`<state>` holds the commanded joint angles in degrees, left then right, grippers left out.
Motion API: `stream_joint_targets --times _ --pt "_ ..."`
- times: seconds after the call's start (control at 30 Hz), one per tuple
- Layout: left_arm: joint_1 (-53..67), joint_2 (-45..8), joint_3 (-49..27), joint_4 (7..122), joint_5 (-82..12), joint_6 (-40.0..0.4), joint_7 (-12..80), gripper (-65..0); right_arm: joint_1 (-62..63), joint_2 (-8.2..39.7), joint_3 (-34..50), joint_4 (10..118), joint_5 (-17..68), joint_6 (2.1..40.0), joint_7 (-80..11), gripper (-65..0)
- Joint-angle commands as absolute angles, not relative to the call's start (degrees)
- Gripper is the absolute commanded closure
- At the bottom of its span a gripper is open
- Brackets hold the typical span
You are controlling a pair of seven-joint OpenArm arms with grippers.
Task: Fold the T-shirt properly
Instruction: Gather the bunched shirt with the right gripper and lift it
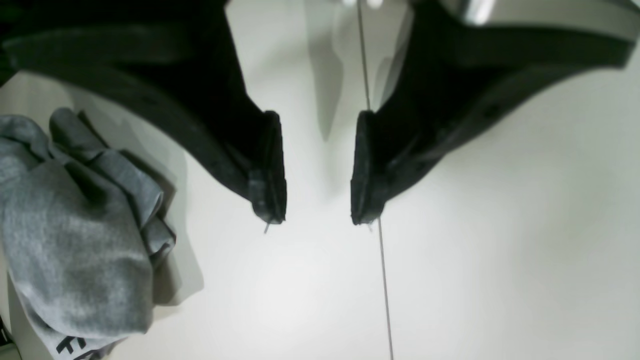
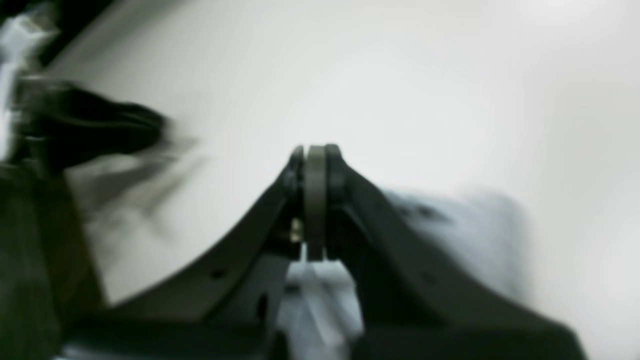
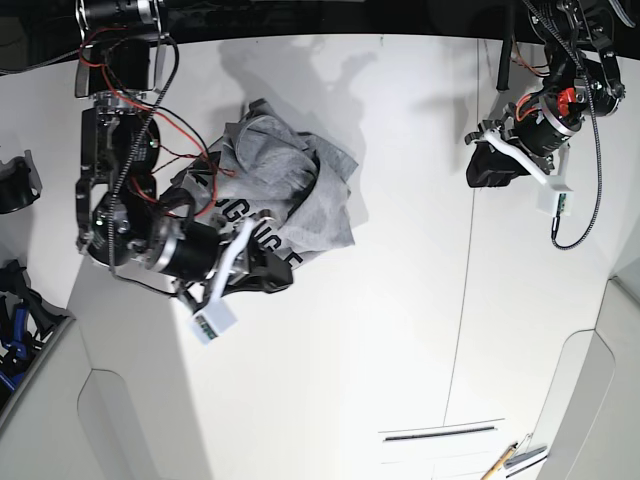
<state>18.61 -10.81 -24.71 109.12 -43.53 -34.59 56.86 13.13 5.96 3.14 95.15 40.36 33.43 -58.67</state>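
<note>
1. I read black block letters on the crumpled heather-grey cotton T-shirt (image 3: 285, 195): in the base view a run that looks like "UG" and "E" shows along the front fold, the rest hidden in creases. In the left wrist view only a fragment that may be "FE" peeks out at the bottom edge of the cloth. I can't read any brand or tag.
2. The right gripper (image 2: 315, 200) has its two black jaws pressed together with no fabric between them; pale grey cloth lies below, apart from them. That view is blurred, so I can't tell which part of the garment is in view.
3. In the base view this gripper hovers above the lower front edge of the heap, not touching the shirt.
4. The left gripper (image 1: 317, 170) has its black padded jaws parted, with nothing between them but the white table (image 1: 500, 250). It touches no cloth; a bunched sleeve or corner of the shirt lies off to one side, apart from it.
5. In the base view the left gripper hangs well away from the shirt, past a thin seam line (image 3: 467, 250) in the tabletop.
6. Count: one T-shirt, lying in a loose heap on the table beside the right arm; two grippers, one closed and one spread.
</note>
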Motion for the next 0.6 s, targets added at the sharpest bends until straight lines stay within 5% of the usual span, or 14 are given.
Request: stream_joint_targets --times 0.23,0.6 --pt "18.46 -10.76 -24.67 109.12 -45.63 -35.44 54.74 -22.1 3.53 8.23 5.19 95.15 49.01 34.76 -60.12 0.0" --pt "18.26 -10.61 -24.67 109.12 -45.56 -35.44 54.76 -22.1 -4.6 8.23 -8.21 95.18 51.53 34.98 -62.24 0.0"
